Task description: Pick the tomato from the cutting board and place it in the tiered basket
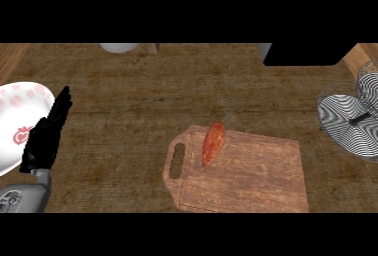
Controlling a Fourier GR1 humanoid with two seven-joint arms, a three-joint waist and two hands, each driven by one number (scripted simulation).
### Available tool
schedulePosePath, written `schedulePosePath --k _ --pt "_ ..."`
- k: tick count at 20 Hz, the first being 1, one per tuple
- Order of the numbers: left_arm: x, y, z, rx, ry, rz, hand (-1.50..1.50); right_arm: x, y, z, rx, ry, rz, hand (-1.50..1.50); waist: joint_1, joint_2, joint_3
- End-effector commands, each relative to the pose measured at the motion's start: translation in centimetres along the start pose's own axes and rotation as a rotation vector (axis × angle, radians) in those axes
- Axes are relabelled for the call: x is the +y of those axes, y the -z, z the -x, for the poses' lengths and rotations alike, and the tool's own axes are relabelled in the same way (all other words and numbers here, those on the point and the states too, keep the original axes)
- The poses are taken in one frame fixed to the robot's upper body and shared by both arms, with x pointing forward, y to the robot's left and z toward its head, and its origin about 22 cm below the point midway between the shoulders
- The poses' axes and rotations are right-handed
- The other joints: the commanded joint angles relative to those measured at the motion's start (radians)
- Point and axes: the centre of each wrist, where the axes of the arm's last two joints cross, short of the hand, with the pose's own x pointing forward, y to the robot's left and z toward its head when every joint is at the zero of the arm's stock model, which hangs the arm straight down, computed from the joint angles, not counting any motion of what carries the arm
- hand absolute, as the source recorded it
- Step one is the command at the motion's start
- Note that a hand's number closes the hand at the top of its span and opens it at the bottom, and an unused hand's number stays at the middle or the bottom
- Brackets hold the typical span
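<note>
Head view, looking steeply down on a brown wood-grain surface point(140, 85).

- Cutting board point(247, 175): wooden, lying flat at centre-right, its handle slot point(177, 161) at the left end. The near edge runs out of view.
- Tomato point(213, 143): red-orange, seen as a narrow, slanted shape. It rests on the board's far-left part, just right of the handle slot, with its upper tip at the board's far edge. Nothing touches it.
- Tiered basket point(347, 117): black-and-white wire, at the right edge and partly cut off. It stands right of the board and apart from it.
- Left hand point(46, 134): black, at the left side, fingers straight and pointing away, released and holding nothing. It is well apart from the board and tomato. In this view it overlaps the right rim of a white plate point(13, 107) with a red pattern; contact cannot be told.
- Far edge: a white rounded object point(118, 47), cut off. A black block point(306, 54) sits at the far right.
</note>
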Motion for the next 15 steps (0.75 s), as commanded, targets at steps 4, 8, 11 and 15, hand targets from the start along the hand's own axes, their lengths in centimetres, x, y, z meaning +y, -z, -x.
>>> schedulePosePath --k 4,8,11,15 --pt "-0.2 -0.2 0.7 0.026 -0.011 -0.01 0.0 -3.6 -1.8 2.6 0.284 0.128 0.005 -1.5 -0.031 -0.01 0.001" --pt "0.4 -0.3 0.2 0.018 0.007 -0.029 0.0 -7.5 -3.5 4.3 0.309 0.166 -0.014 -1.5 -0.032 -0.014 0.002" --pt "0.8 -0.9 1.4 0.028 -0.008 -0.032 0.0 -9.2 -5.9 8.0 0.282 0.17 -0.02 -1.5 -0.038 -0.017 0.0" --pt "1.6 0.1 0.2 0.014 0.008 -0.018 0.0 -14.1 -6.9 10.6 0.257 0.267 0.016 -1.5 -0.018 -0.01 0.001"
